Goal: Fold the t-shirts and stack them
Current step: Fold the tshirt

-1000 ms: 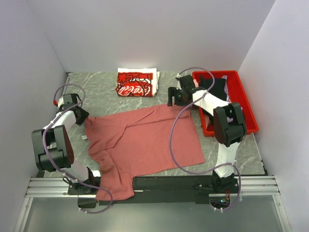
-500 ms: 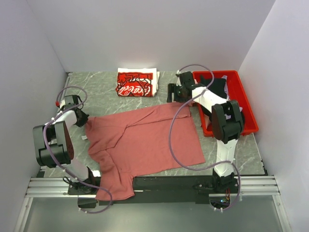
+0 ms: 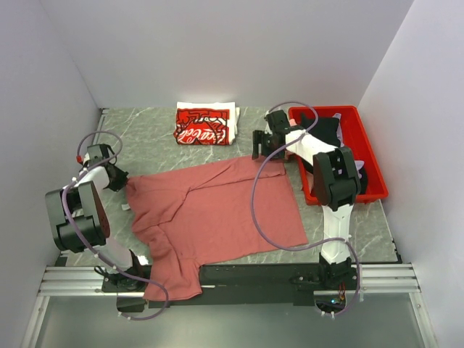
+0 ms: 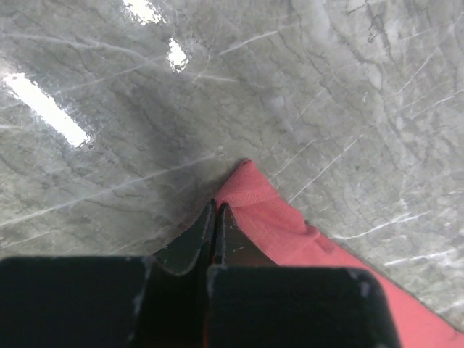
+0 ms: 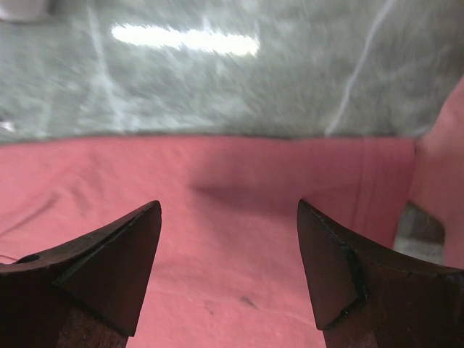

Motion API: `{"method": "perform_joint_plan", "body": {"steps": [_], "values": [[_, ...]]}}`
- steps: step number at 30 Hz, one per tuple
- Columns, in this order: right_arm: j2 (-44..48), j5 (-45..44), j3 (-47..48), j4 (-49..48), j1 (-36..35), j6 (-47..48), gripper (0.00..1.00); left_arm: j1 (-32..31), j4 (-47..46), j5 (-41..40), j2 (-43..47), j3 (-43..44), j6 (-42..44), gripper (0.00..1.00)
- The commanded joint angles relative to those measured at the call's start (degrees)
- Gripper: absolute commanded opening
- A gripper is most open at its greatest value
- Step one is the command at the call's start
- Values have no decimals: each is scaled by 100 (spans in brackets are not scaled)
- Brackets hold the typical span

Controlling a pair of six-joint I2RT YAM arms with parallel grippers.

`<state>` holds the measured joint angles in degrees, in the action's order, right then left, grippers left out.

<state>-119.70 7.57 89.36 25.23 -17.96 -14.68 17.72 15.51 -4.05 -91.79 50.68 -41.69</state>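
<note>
A dusty-rose short-sleeved cloth t-shirt (image 3: pixel 217 210) lies spread and partly rumpled across the middle of the grey marble-patterned desk (image 3: pixel 152 141), with one part hanging over the near edge at 6 o'clock. At 9 o'clock the left tool (image 4: pixel 217 217) has its fingers pressed together on the shirt's pointed corner. At 1 o'clock the right tool (image 5: pixel 228 254) is over the shirt's far edge, fingers wide apart, gripping nothing. A folded red-and-white t-shirt with white script (image 3: pixel 204 125) sits at 12 o'clock. A red plastic bin (image 3: pixel 370 145) at 2 o'clock holds black cloth (image 3: pixel 328 130).
</note>
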Motion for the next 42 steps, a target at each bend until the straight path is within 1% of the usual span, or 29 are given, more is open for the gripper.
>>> {"method": "perform_joint_plan", "body": {"steps": [1,7,12,15,21,22,24,25,28,31,32,35,36,38,40,41,42], "values": [[-71,-125,-7,166,134,-149,81,179,-267,351,-76,92,-58,1],[-247,-37,90,307,248,-299,81,513,-487,1028,-313,170,-155,1],[-308,42,73,316,363,-369,80,628,-531,1196,-568,390,-287,1],[-361,51,99,315,372,-360,80,628,-759,1398,-875,627,-357,1],[-510,7,318,386,433,-440,80,593,-1068,1907,-1718,1505,-278,1],[-537,16,414,403,459,-457,80,567,-963,1882,-1963,1890,-208,1],[-624,-10,520,465,477,-466,80,435,-761,1663,-2202,2305,-7,1],[-651,-19,582,465,495,-457,80,408,-534,1514,-2429,2681,64,1],[-739,-11,722,482,530,-413,80,355,-268,1425,-2799,3246,302,1],[-835,34,924,526,556,-396,80,356,-14,1346,-3072,3694,548,11],[-853,34,977,570,556,-369,80,355,48,1337,-3134,3800,653,12],[-853,112,1153,623,548,-299,80,355,312,1092,-3223,4151,811,18],[-845,121,1206,623,565,-290,80,355,347,1030,-3196,4248,820,28],[-792,157,1373,693,548,-211,80,364,426,767,-3109,4380,847,30],[-748,157,1653,868,548,-133,80,364,593,565,-3108,4775,821,36],[-670,174,1742,939,548,-80,80,364,942,511,-3108,5150,829,40],[-625,200,1830,992,539,-36,80,364,1093,494,-3108,5311,821,51]]}}
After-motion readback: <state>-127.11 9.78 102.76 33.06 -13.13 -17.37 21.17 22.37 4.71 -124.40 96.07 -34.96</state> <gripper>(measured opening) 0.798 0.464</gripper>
